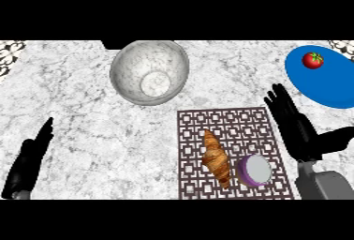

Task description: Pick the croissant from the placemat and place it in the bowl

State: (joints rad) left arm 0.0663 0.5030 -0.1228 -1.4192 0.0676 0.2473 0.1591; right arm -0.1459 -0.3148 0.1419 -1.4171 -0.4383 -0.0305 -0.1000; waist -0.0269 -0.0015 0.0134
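Fingers (282,101) of the right hand (294,126) are straight and spread, holding nothing, at about 3 o'clock on the counter (83,117); left hand (27,164), at 8 o'clock near the lower edge, is likewise open and resting edge-on. Counter: grey marble. Placemat (228,122), brown lattice, at 5 o'clock, just beside the right hand. Bowl (150,71), pale speckled, at 12 o'clock, holds nothing visible. Blue plate (325,86) at 2 o'clock carries a tomato (313,60). Croissant (216,158) lies lengthwise on the placemat, untouched, with a small purple dish (255,169) just beside it at its 3 o'clock. Judgement: no step done yet. Reach, grasp, carry toward 11 o'clock and release into the bowl all remain.
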